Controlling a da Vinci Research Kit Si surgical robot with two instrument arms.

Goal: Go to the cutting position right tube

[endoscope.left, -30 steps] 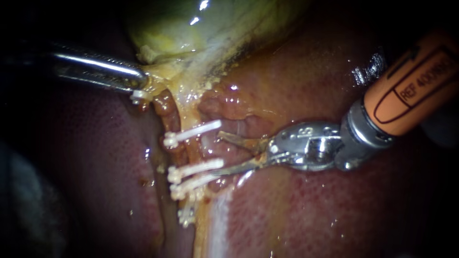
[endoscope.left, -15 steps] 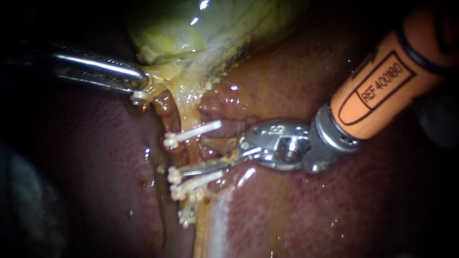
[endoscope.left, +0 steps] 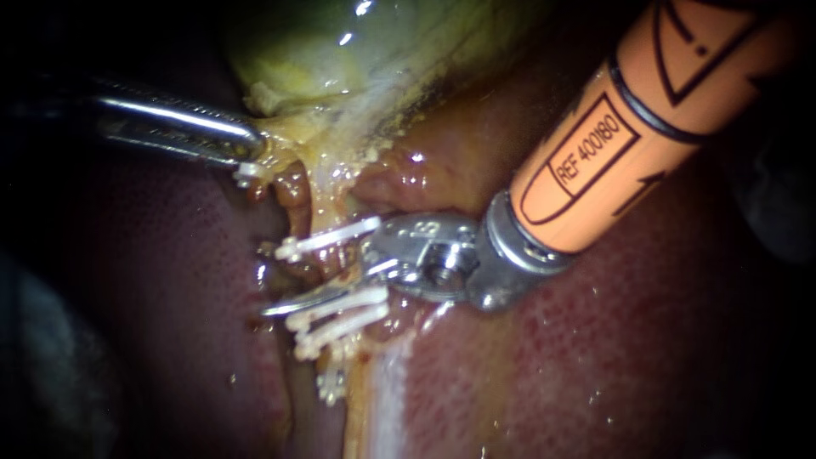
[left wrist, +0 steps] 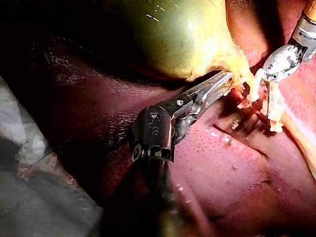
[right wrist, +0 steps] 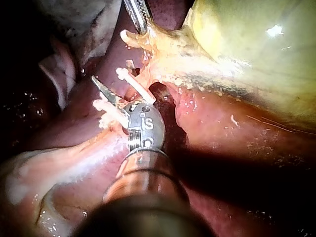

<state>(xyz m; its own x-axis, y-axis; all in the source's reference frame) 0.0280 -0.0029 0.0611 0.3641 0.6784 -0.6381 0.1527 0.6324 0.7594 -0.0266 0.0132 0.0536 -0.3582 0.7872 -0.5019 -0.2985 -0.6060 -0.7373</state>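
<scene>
My right instrument (endoscope.left: 308, 276) comes in from the upper right on an orange shaft, blades open. Its lower blade lies just above the two lower white clips (endoscope.left: 340, 308); the upper blade is hidden under the upper clip (endoscope.left: 327, 238). The clipped tube (endoscope.left: 330, 265) lies between the blades, in the gap between the clips. In the right wrist view one blade (right wrist: 102, 88) shows between the clips. My left instrument (endoscope.left: 248, 153) stays shut on the yellowish tissue at the gallbladder's neck, seen also in the left wrist view (left wrist: 223, 81). The gallbladder (endoscope.left: 357, 51) sits above.
Dark red liver (endoscope.left: 552, 365) surrounds the site. A pale band (endoscope.left: 387, 399) of tissue runs down from the clips. A small loose clip (endoscope.left: 330, 384) lies below them. Grey cloth (left wrist: 29, 197) shows beside the liver in the left wrist view.
My right instrument has advanced leftward, its open blades sliding across the tube between the upper and lower clips; the clips have been nudged a little left. My left instrument has held still.
</scene>
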